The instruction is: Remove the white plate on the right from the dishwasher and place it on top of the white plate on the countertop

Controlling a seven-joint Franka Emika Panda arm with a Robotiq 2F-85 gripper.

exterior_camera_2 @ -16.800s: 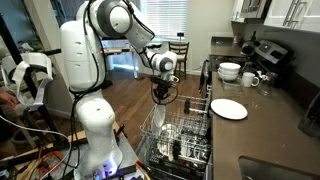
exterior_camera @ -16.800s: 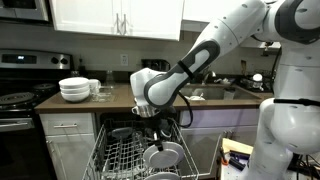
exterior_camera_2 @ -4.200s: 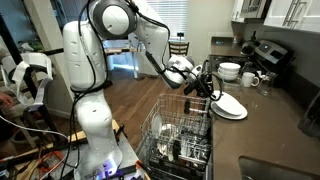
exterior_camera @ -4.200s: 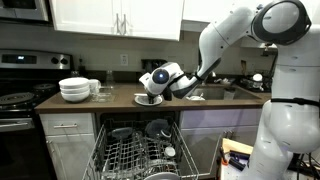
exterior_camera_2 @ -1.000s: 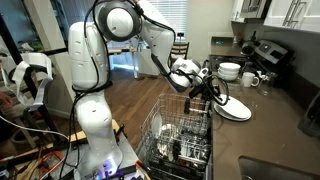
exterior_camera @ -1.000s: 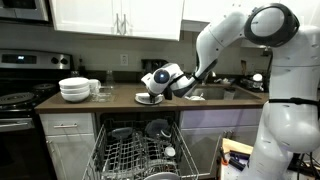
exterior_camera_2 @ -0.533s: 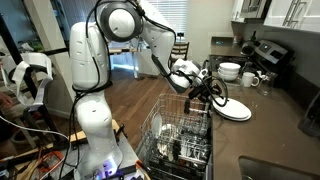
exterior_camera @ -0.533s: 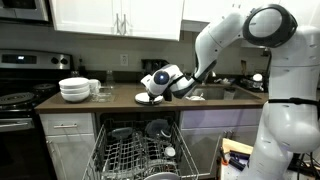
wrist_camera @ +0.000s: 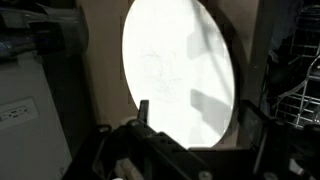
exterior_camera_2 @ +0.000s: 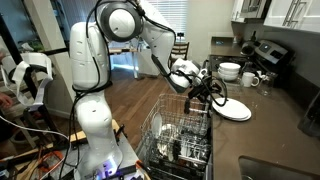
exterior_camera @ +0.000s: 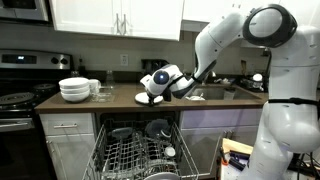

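A white plate (wrist_camera: 180,75) fills the wrist view and lies flat on the dark countertop (exterior_camera_2: 270,125). In both exterior views it shows as a low white stack (exterior_camera: 150,99) (exterior_camera_2: 236,110), and I cannot tell its layers apart. My gripper (wrist_camera: 200,118) hovers at the plate's near rim, open. Its fingers (wrist_camera: 143,112) stand wide apart on either side of the rim without pinching it. In the exterior views the gripper (exterior_camera: 152,93) (exterior_camera_2: 212,96) sits just above the counter, at the plate.
The pulled-out dishwasher rack (exterior_camera_2: 175,140) holds dark dishes (exterior_camera: 158,128) below the arm. White bowls (exterior_camera: 74,90) (exterior_camera_2: 230,71) and mugs (exterior_camera_2: 250,79) stand further along the counter by the stove (exterior_camera: 20,100). A sink (exterior_camera: 215,92) lies behind the arm.
The fingers have spread apart over the last second and let go of the plate, which now rests flat. The arm had moved from over the dishwasher to the counter before that.
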